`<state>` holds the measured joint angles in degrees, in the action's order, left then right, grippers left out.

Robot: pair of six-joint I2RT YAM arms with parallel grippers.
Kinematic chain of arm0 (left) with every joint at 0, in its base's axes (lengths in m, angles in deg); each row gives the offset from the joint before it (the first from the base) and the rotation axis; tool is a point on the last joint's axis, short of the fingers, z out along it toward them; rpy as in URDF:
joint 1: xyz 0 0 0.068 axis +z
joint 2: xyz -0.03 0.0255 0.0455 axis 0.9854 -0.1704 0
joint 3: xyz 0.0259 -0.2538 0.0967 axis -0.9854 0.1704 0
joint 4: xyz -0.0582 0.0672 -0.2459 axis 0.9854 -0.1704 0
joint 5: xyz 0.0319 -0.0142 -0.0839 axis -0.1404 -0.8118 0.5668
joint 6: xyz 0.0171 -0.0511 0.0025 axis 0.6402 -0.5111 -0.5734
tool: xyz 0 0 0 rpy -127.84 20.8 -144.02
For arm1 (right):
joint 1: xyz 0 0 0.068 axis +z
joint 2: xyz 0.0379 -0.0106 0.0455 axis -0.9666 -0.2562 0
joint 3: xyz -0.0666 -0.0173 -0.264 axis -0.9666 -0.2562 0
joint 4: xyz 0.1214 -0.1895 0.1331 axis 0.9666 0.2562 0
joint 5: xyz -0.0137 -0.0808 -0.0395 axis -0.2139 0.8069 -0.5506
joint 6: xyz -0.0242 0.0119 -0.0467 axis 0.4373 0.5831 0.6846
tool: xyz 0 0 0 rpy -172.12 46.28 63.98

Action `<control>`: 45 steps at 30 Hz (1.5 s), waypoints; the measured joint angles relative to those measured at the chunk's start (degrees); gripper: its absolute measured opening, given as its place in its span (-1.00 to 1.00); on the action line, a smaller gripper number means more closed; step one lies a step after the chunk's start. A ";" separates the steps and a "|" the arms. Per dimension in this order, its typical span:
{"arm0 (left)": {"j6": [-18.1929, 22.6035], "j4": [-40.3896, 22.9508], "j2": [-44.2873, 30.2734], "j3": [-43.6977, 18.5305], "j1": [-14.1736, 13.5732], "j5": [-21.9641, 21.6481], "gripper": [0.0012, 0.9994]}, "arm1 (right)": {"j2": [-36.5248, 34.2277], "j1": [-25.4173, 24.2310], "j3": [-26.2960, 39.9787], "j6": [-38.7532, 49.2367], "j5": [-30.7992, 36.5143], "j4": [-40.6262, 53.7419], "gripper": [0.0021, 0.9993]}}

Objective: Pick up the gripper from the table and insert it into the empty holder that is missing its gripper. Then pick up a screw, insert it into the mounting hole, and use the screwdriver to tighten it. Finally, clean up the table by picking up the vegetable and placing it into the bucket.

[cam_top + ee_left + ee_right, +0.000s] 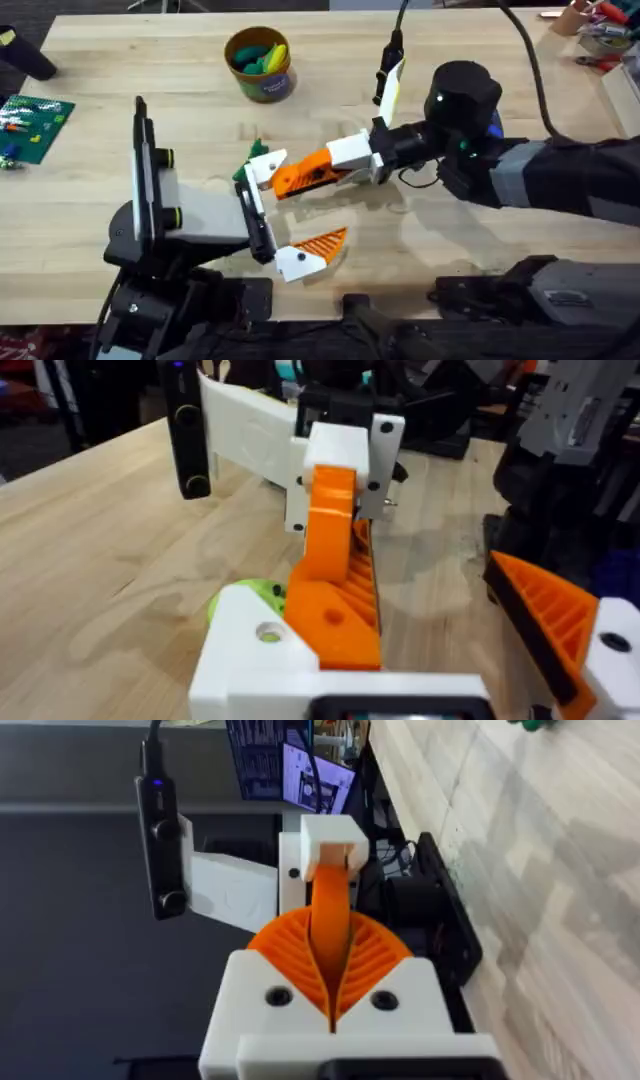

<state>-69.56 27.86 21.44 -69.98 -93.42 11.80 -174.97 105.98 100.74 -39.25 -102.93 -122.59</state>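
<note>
Two grippers meet at the middle of the wooden surface (120, 70). The right gripper (290, 180) has its orange pads closed on the loose gripper finger (330, 910), held against the left arm's holder. The left gripper (295, 215) stands wide open, gripping nothing. The vegetable (256, 152) lies beside them; the bucket (260, 65) sits farther back.
</note>
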 joint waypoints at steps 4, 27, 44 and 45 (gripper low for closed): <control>0.65 0.02 0.02 -0.09 0.19 -1.39 0.97 | -0.63 0.86 -0.03 -1.28 1.67 -2.95 -0.97; 0.66 -0.25 0.02 -0.22 0.21 -1.02 0.97 | -4.08 -0.23 -3.66 -7.64 2.61 -15.76 -0.97; -0.98 -0.40 0.01 -0.22 0.20 -0.33 0.97 | -8.80 -0.80 -2.18 -7.27 0.29 -20.25 -0.97; -0.96 -0.40 0.00 -0.22 0.20 -0.27 0.97 | -8.80 -0.49 -2.10 -7.22 0.28 -20.25 -0.97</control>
<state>-70.52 27.46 21.44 -70.20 -93.22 11.53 -183.78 105.49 98.64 -46.47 -102.65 -142.84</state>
